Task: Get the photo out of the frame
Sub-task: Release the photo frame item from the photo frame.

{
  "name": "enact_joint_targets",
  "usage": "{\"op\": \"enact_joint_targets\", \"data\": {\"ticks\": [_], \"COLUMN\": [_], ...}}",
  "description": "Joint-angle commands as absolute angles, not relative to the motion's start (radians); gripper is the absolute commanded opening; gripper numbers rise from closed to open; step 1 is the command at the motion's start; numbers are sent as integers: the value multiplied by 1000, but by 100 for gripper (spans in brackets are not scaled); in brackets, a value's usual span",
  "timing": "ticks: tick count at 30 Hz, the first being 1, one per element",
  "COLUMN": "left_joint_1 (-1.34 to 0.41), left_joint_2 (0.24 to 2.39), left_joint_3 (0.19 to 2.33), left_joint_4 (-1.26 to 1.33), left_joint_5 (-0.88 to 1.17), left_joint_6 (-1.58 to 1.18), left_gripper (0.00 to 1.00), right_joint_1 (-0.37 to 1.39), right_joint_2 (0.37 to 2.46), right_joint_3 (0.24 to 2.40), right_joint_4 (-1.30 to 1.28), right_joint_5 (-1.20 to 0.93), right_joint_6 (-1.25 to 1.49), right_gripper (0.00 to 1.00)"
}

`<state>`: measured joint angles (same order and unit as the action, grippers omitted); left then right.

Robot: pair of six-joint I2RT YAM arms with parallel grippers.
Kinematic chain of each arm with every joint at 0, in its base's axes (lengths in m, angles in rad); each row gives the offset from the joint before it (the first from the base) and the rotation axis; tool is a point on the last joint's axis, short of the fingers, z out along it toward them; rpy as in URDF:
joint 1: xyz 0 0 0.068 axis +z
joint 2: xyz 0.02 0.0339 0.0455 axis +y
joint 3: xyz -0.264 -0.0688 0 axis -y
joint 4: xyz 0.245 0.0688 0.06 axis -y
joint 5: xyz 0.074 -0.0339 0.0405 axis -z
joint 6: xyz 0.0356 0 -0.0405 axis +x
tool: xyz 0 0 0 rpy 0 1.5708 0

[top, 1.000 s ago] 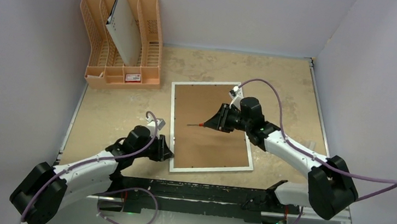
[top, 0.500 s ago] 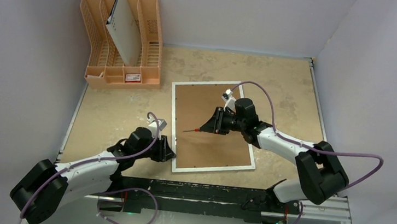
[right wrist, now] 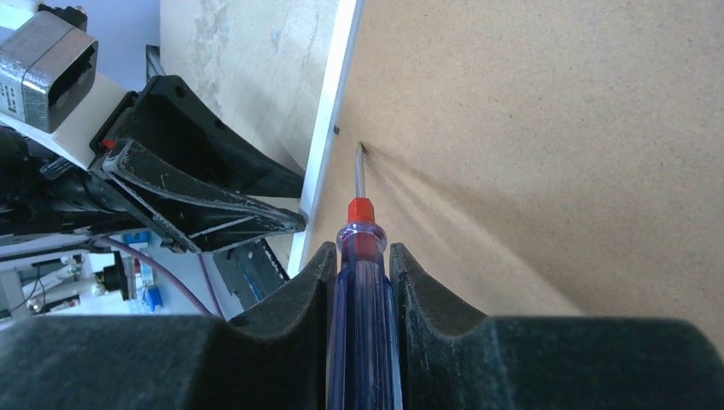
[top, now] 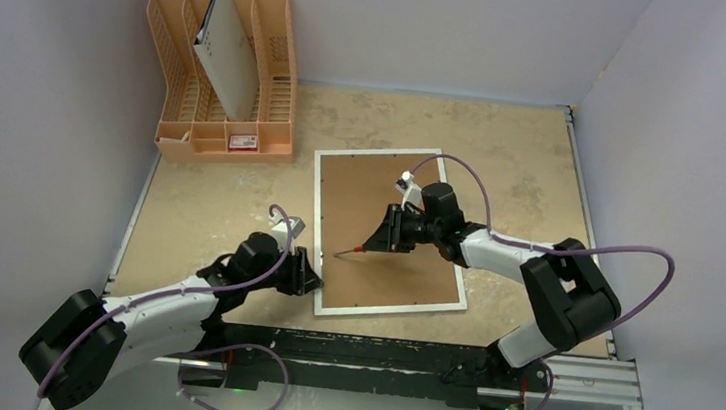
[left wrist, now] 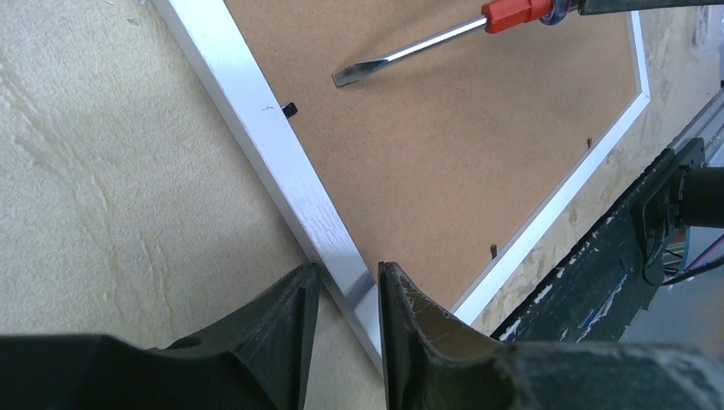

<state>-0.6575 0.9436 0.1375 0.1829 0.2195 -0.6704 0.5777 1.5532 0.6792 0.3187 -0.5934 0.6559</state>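
Beige mottled table [top: 545,152] under lavender walls. Frame [top: 360,195] lies face down at centre, brown back up, white border all round. Right gripper [right wrist: 360,254] is clamped on the blue handle of a screwdriver [left wrist: 410,47]; the flat blade tip sits on the backing just beside the left border, near a small black tab [left wrist: 289,109]. Left gripper [left wrist: 346,282] is at the frame's near-left corner, jaws a narrow slit apart over the white border; grip on it cannot be told. Orange rack [top: 175,76] stands at far left.

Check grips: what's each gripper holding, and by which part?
Right gripper holds the screwdriver by its blue handle, just behind the red collar. Left gripper has its jaws over the frame's white side border, near a corner.
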Motion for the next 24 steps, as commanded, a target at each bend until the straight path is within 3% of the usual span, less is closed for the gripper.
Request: {"op": "enact_joint_targets", "data": {"ticks": [1,10,24], "left_joint_1": [-662,-662,-662], "left_joint_2": [957,929,944], "left_joint_3": [124,121,121], "left_joint_4": [121,105,135], "left_joint_5": [152,130,148], "left_joint_6": [-668,-674,-666], "left_gripper": [34,27,30], "right_joint_1": [586,593,606], "right_joint_2": [1578,1639,1696], "right_joint_3": [703,718,720], "right_joint_4": [395,439,493], "right_joint_5": [-657,-689,-692], "right_joint_6": [638,651,678], "right_gripper": [0,0,0]}}
